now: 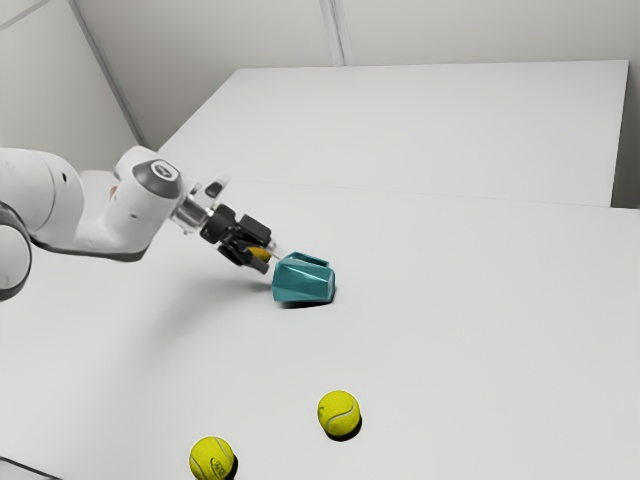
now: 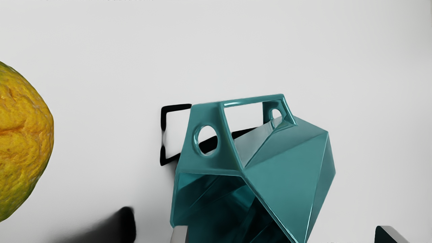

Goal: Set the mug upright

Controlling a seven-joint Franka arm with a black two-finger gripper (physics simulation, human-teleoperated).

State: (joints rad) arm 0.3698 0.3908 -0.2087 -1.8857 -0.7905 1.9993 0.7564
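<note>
- My gripper (image 1: 272, 261): fingers spread apart.
- Mug (image 2: 283, 162): on its side, mouth partly cut off in wrist view.
- Yellow fruit (image 2: 23, 135): cropped there too.

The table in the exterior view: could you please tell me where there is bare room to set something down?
Bare tabletop stretches from the teal mug and nearer tennis balls toward the exterior view's right; a smaller patch lies between mug and balls. It is crowded at the mug's open end, with the gripper and yellow-orange fruit.
</note>
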